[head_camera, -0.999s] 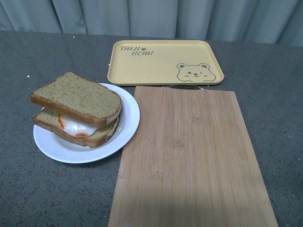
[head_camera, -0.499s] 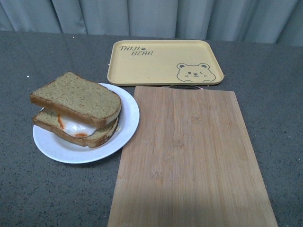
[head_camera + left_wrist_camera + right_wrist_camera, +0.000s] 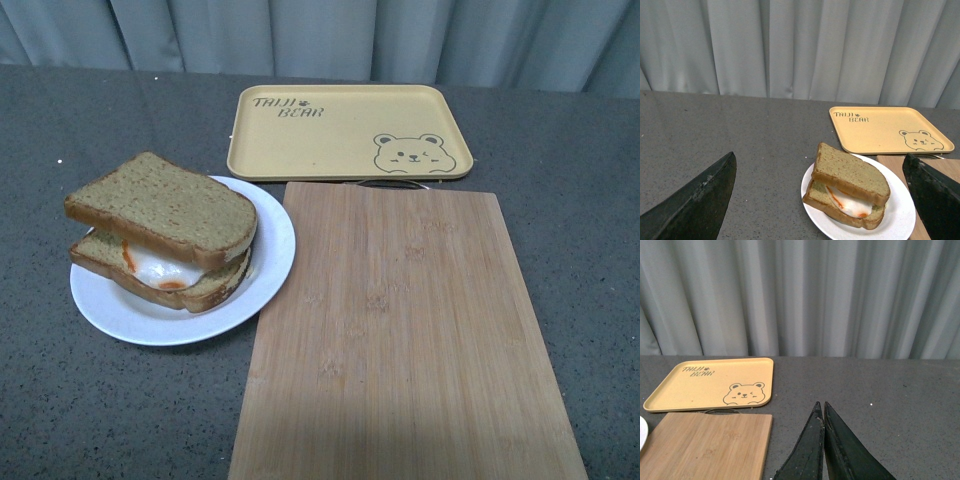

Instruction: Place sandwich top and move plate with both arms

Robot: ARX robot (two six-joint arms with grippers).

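Brown wholemeal bread top (image 3: 160,208) sits on egg slice (image 3: 200,290), on round white plate (image 3: 265,270), on bench (image 3: 100,400). My left end effector (image 3: 819,156) spread wide, likely for plate rim; right end effector (image 3: 821,405) pinched together, empty.

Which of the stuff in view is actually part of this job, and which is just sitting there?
In the job:
sandwich top, already on the egg slice
plate under both
left gripper, open
right gripper, shut

Lying about:
yellow bear tray
wooden cutting board
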